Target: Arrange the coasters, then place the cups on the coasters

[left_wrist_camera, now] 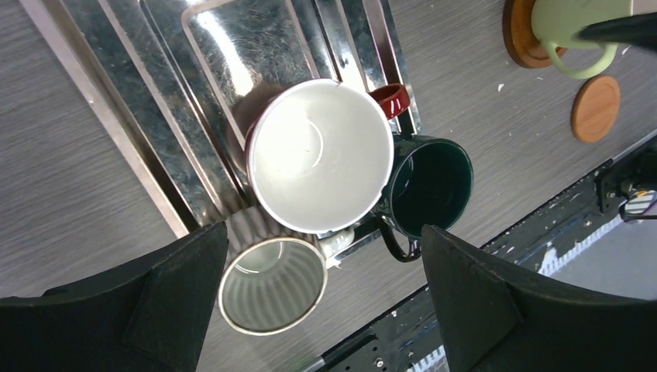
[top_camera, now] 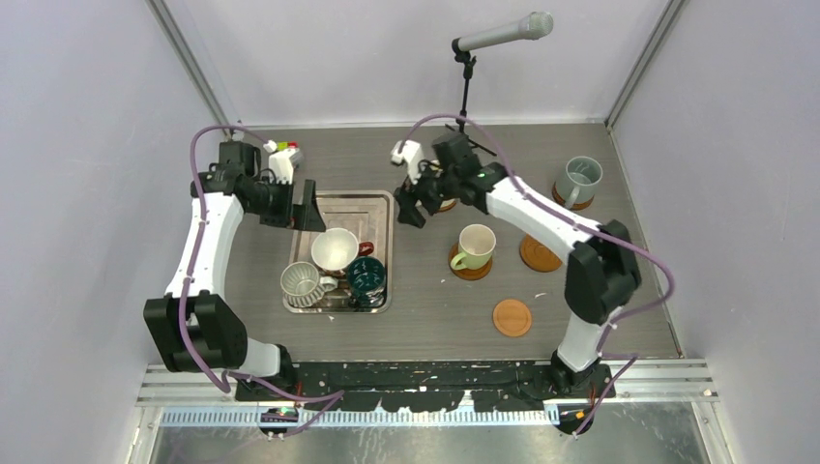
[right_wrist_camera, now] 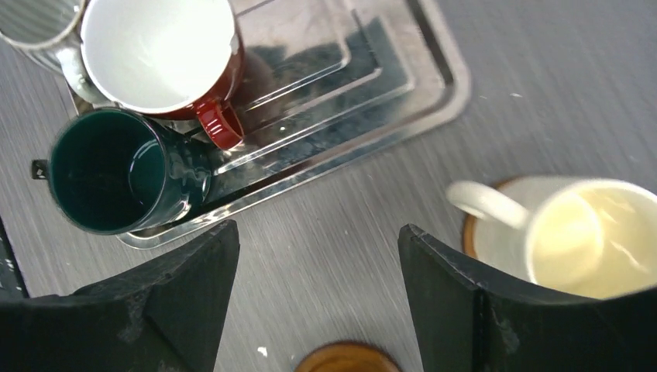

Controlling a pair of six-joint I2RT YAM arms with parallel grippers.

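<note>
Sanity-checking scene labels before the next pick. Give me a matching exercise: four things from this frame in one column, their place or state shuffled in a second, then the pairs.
Column one
1. dark teal mug
2. pale green mug
3. coaster nearest the arm bases
4. left gripper

Column two
a. bare, nothing on it
b. open, above the far end of the steel tray
c. stands on another coaster
d. sits inside the tray

Pairs: 1-d, 2-c, 3-a, 4-b
</note>
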